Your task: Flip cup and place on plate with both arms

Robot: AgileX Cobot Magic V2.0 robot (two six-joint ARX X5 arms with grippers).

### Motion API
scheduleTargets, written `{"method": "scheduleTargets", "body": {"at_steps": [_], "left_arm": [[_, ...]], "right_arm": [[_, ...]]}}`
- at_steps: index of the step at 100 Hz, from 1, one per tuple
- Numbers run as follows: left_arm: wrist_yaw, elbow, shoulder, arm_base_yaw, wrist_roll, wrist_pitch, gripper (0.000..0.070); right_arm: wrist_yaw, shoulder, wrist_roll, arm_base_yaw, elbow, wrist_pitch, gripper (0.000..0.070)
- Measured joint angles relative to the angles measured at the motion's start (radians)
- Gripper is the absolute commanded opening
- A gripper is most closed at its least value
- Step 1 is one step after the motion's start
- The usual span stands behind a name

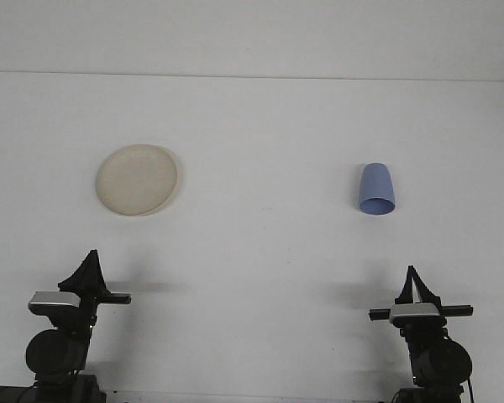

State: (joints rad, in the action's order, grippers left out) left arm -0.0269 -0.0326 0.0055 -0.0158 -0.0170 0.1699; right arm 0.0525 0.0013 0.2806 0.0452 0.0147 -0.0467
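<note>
blue cup [376,189] lies on its side, right of centre, well apart from the beige plate [138,180]. left gripper [90,267] and right gripper [414,282] rest near, fingers pressed together; the right should spread wide and approach the cup's side.

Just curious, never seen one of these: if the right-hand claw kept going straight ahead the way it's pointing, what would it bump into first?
Probably the blue cup. The right gripper points forward over the table, and the cup sits slightly left of that line, so it might only graze it.
</note>
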Motion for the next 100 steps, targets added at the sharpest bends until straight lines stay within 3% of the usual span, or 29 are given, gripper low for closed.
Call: {"method": "scheduleTargets", "body": {"at_steps": [75,90,100], "left_arm": [[0.000,0.000,0.000,0.000,0.000,0.000,0.0014],[0.000,0.000,0.000,0.000,0.000,0.000,0.0014],[0.000,0.000,0.000,0.000,0.000,0.000,0.0014]], "right_arm": [[-0.005,0.000,-0.002,0.000,0.000,0.001,0.0003],[-0.027,0.000,-0.058,0.000,0.000,0.008,0.0003],[-0.027,0.000,-0.150,0.000,0.000,0.018,0.0003]]}}
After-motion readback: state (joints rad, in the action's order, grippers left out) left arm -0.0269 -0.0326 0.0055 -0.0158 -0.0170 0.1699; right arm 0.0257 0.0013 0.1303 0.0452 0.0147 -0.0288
